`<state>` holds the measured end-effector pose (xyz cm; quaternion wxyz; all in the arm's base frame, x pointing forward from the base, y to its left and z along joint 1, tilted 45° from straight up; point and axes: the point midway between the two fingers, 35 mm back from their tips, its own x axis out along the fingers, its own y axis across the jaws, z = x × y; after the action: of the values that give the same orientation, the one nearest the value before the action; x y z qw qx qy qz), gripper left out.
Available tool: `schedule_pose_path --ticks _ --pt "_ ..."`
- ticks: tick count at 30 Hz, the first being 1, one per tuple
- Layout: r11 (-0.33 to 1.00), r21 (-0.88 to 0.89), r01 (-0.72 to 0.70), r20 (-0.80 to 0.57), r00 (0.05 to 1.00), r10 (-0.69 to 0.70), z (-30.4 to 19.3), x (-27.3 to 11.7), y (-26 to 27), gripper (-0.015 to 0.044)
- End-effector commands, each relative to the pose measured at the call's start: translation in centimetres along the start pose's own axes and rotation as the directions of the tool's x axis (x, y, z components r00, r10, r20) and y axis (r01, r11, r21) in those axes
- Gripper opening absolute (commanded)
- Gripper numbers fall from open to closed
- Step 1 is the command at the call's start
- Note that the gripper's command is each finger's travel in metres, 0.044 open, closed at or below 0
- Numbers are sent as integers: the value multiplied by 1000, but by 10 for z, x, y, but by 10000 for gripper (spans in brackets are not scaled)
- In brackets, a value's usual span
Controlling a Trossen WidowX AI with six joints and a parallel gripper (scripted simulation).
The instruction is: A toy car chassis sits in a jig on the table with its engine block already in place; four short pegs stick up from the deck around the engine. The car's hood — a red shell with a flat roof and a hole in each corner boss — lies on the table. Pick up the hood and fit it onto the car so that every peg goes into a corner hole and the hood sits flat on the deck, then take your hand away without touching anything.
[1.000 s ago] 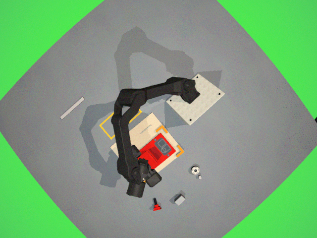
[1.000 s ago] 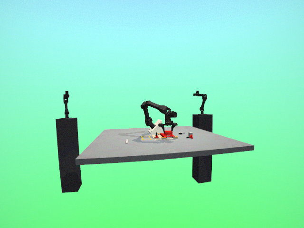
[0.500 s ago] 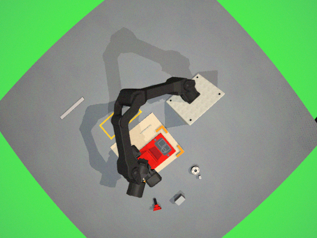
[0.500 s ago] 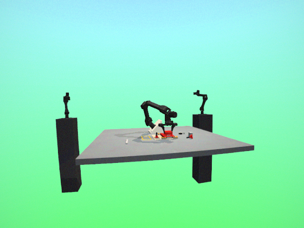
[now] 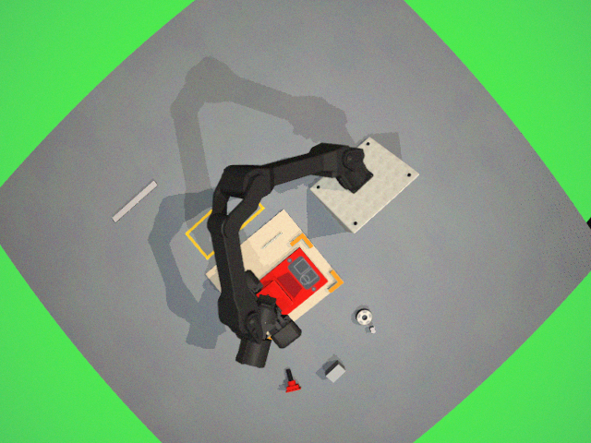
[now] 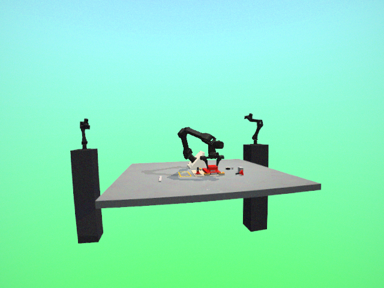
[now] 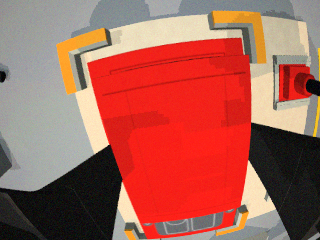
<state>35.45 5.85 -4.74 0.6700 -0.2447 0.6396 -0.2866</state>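
Observation:
The hood (image 5: 276, 293) (image 6: 212, 168) (image 7: 185, 150) is a red shell. My gripper (image 6: 212, 165) (image 7: 180, 138) is shut on it, one black finger at each side. The hood is over the red chassis (image 5: 303, 272) (image 7: 192, 225), whose grey panel shows at the lower edge of the wrist view. The chassis lies in the cream jig (image 5: 282, 220) (image 7: 90, 120) between orange corners. Pegs, engine and corner holes are hidden. I cannot tell whether the hood sits flat on the deck or a little above it.
A red piece with a black stem (image 7: 295, 82) stands in a grey frame on the jig; a similar piece (image 5: 292, 384) lies on the table. A grey block (image 5: 334, 370), a wheel (image 5: 363, 317), a pale bar (image 5: 134, 201), a yellow outline (image 5: 195, 245) and a pale plate (image 5: 357, 214) surround the jig.

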Motion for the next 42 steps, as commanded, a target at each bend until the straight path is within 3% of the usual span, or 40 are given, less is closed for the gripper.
schedule_pose_path --ticks 1,17,22,29,42 --pt "1000 0 0 0 1000 0 0 0 0 26" --pt "1000 0 0 0 1000 0 0 0 0 440" --pt "1000 0 0 -2 1000 0 1 -6 0 440" --pt "1000 -1 8 -24 1000 -8 2 -64 1 440" --pt "1000 -1 9 -25 1000 -9 2 -66 1 440"
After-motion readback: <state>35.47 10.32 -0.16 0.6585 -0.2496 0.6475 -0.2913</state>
